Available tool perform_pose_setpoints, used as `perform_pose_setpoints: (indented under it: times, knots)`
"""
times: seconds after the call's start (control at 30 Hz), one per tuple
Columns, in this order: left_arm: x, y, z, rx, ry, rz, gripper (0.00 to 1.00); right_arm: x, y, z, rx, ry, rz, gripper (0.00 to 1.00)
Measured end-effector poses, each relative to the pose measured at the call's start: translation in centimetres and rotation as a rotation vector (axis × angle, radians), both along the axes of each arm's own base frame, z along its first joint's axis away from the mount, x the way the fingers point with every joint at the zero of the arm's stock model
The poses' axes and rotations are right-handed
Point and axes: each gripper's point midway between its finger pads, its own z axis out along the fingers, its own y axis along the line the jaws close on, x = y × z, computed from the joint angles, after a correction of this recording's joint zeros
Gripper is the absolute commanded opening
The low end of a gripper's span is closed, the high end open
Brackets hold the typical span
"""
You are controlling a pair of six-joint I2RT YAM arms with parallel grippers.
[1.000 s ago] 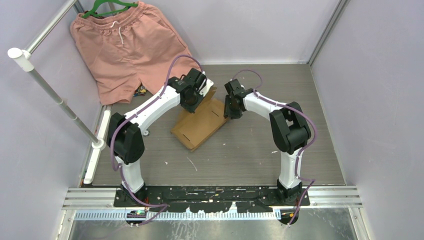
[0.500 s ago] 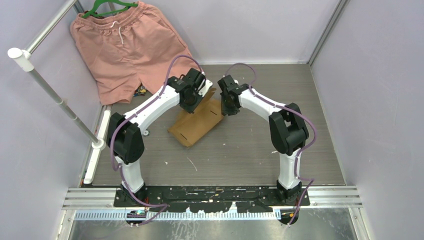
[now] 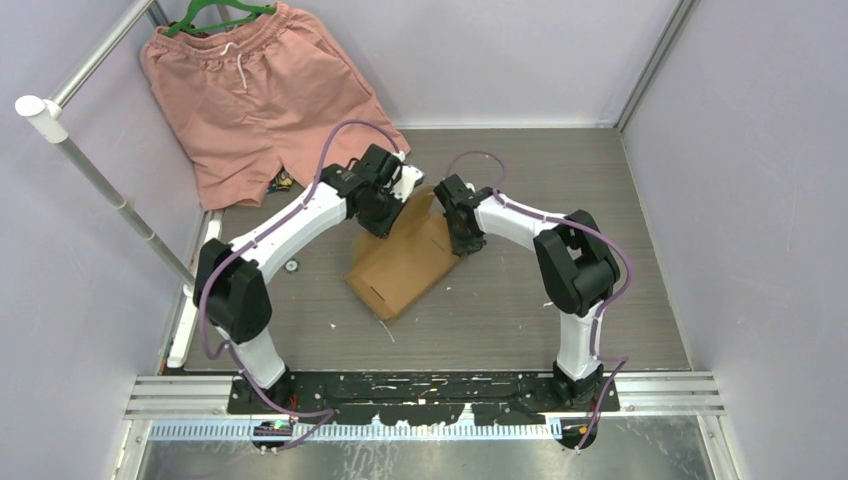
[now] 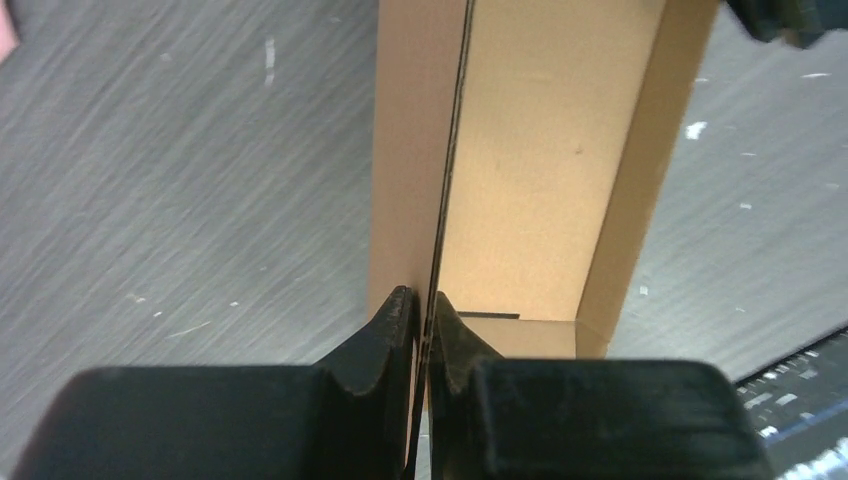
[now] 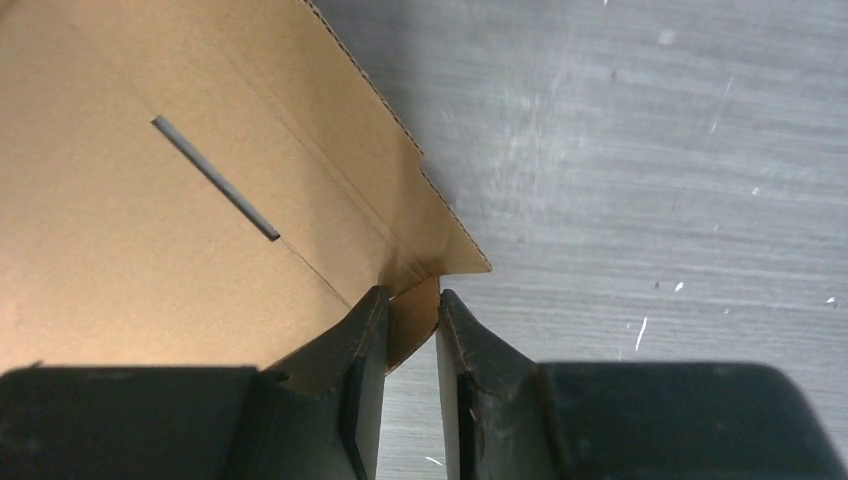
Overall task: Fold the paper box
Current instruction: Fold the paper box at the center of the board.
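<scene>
The left hand (image 4: 428,305) is pressed together on a thin upright cardboard edge, pinching a panel of the paper box (image 3: 400,262) at the end that faces the salmon-pink shorts (image 3: 250,90). The right hand (image 5: 410,300) has its fingers on either side of a small corner tab on the side of the box turned away from the shorts, and the tab fills the gap between them, so it looks pinched. The box lies on the bench (image 3: 560,170), close to the shorts and farther from the arm bases. By my reading the fold is only partly done: a side wall stands up beside the base panel, but the sheet is still open, a slot in it is empty and no tab looks tucked. A second ago the right hand stood off beside the box; it has since come in to the corner and narrowed. The box has turned a little and slid slightly away from the shorts, and the left arm's elbow has swung outward.
</scene>
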Motion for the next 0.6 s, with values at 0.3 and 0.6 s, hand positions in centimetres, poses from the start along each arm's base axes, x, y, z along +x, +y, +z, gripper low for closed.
perform_pose_setpoints:
  times: [0.3, 0.6]
  knots:
    - [-2.7, -2.4, 2.0, -0.236, -0.002, -0.033, 0.11, -3.5, -1.4, -0.7, -0.043, 0.018, 0.076, 0.27]
    - [-3.0, -3.0, 1.5, -0.273, 0.013, -0.031, 0.11, -3.9, -1.5, 1.0, -0.085, -0.059, 0.123, 0.47]
